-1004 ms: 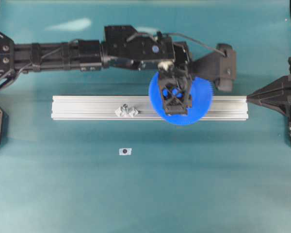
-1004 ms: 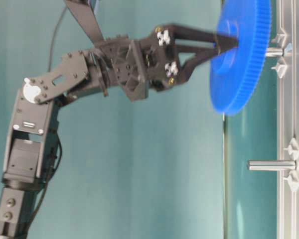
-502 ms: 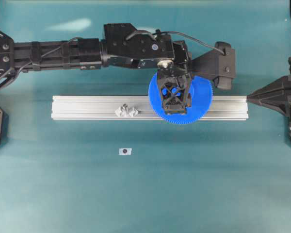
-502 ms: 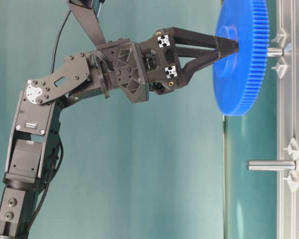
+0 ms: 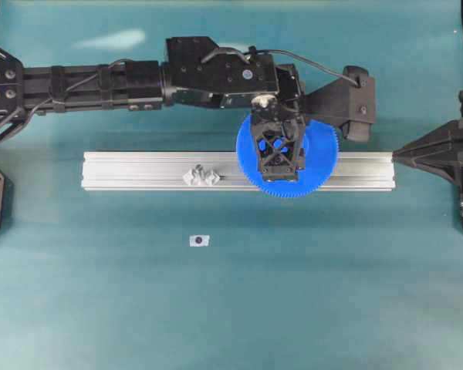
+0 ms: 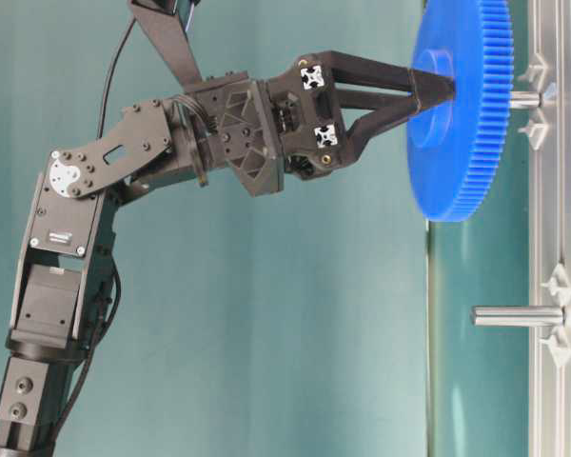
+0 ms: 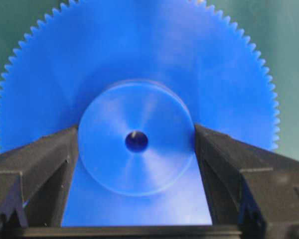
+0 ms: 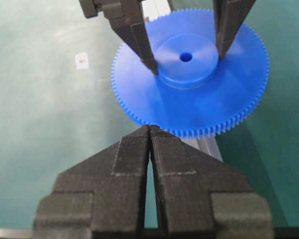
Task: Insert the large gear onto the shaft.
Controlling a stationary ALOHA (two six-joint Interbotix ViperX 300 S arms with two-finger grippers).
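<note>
Between left claw (image 7: 135,142) fingers: large gear (image 7: 139,69) hub.

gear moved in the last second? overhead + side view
Yes, slightly. In the table-level view the large gear, held by the left gripper, has straightened from a blurred tilt.

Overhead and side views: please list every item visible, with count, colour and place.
large gear: one, bright blue, over the rail's right part, on a shaft.
free shaft: one, silvery, on the rail beside the gear.
aluminium rail: one, silver, across the table's middle.
small tag: one, white with dark spot, on the table below the rail.
table: one, teal.
left gripper: one, black, closed on the gear's hub.
right gripper: one, black, shut, empty, at the right edge.
</note>
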